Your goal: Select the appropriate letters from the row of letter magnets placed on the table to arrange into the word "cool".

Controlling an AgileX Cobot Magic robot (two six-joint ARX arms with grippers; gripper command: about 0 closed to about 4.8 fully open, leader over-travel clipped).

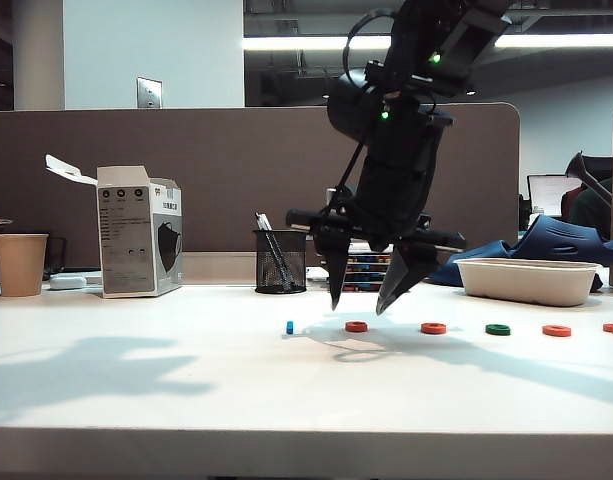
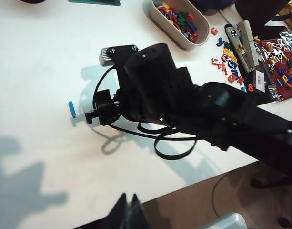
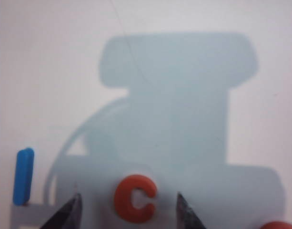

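- Right end effector [image 3: 128, 210] hangs part open, straddling the red C [image 3: 135, 198] on the bench [image 1: 136, 380], blue bar [image 3: 23, 175] just beside
- Left end effector [image 2: 128, 213]: shut, holding nothing

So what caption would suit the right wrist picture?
Open right gripper poised either side of a red letter C, blue bar beside it.

Looks like an office to me: brown partition wall [image 1: 236, 180], mesh pen holder [image 1: 280, 262], stapler [image 2: 248, 40], ceiling strip lights [image 1: 316, 43].
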